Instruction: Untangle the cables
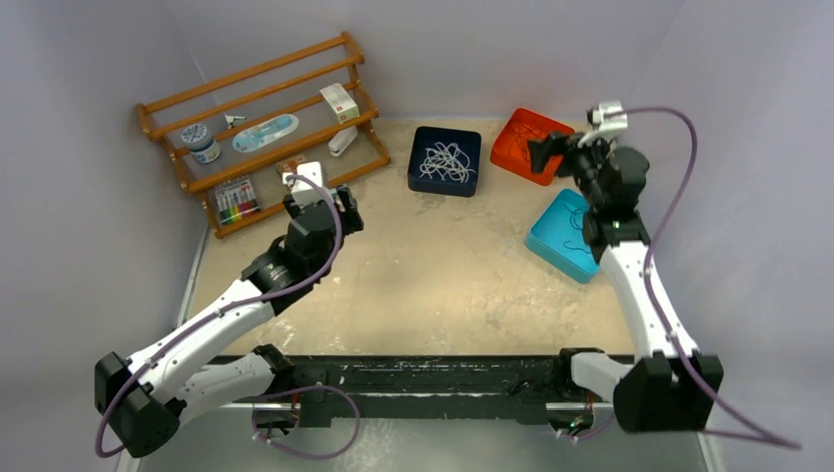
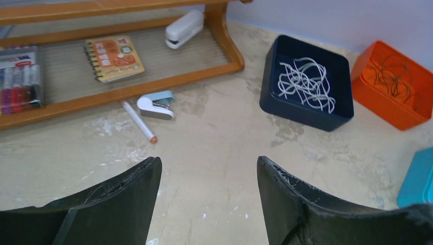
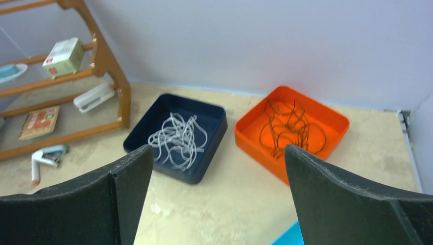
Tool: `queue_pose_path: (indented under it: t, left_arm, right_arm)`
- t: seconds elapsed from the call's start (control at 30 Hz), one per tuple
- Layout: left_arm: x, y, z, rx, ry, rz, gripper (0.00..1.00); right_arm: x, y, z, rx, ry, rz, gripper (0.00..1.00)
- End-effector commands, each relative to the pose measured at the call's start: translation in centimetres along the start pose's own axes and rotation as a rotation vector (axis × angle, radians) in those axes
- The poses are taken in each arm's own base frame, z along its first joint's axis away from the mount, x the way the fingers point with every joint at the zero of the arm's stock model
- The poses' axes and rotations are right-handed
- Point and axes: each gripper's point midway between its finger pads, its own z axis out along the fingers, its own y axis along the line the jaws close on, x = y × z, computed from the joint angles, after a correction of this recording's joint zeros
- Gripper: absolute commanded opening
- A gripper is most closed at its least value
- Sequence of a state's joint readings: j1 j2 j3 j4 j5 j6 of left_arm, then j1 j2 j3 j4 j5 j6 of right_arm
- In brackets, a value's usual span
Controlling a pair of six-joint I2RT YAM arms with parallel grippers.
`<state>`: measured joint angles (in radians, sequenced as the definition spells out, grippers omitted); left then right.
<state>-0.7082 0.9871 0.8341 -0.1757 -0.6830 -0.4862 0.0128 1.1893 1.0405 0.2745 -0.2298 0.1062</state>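
The cables lie in three lots. The white cables [image 2: 306, 84] sit as a loose tangle on the floor of the navy tray [image 2: 270, 87]. The dark cables [image 3: 288, 127] lie as overlapping loops in the orange tray [image 3: 260, 148] just beside it, at the far side of the table [image 1: 443, 285]. A teal tray [image 1: 565, 236] stands nearer the right arm; it holds dark cables too.

Handling, as I judge it: the cords are thin, light and limp, and will not keep a shape when lifted. Pulling one strand is likely to drag the whole bundle with it. I would take hold of a single outlying loop or free end that stands clear of the mass, not the dense middle. I would pinch squarely at the fingertips, since so thin a strand can slip out.

The right gripper [image 3: 219, 194] hangs above and in front of both trays, jaws spread wide, nothing between them. The left gripper [image 2: 209, 199] hovers over bare table near the wooden rack [image 2: 224, 35], jaws apart and empty, well apart from the trays. A pen [image 2: 138, 121] and a small blue stapler [image 2: 155, 104] lie in front of the rack.
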Motion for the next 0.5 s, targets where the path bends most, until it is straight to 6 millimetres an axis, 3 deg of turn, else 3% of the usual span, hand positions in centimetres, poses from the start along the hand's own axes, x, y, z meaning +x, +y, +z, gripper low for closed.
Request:
queue_pose_path:
  t: [0.0,0.13,0.23,0.33,0.47]
  left_arm:
    - [-2.2,2.5,-0.9,-0.093,-0.120,-0.084,0.68]
    - [-1.3,4.3,-1.5,-0.134,-0.166,-0.156,0.69]
    - [-0.7,5.8,-2.0,-0.167,-0.193,-0.189,0.70]
    - [0.0,6.9,-2.2,-0.199,-0.207,-0.191,0.70]
    - [0.5,7.7,-2.2,-0.239,-0.216,-0.214,0.71]
  right_arm:
    - [1.1,0.5,-4.4,0.023,-0.079,0.031,1.00]
    - [3.5,0.3,-8.6,0.073,-0.144,0.066,0.99]
    - [5.1,0.2,-10.6,0.100,-0.171,0.109,0.99]
    - [6.8,-0.2,-11.2,0.120,-0.168,0.106,0.99]
    - [7.4,-0.3,-11.6,0.126,-0.184,0.102,0.99]
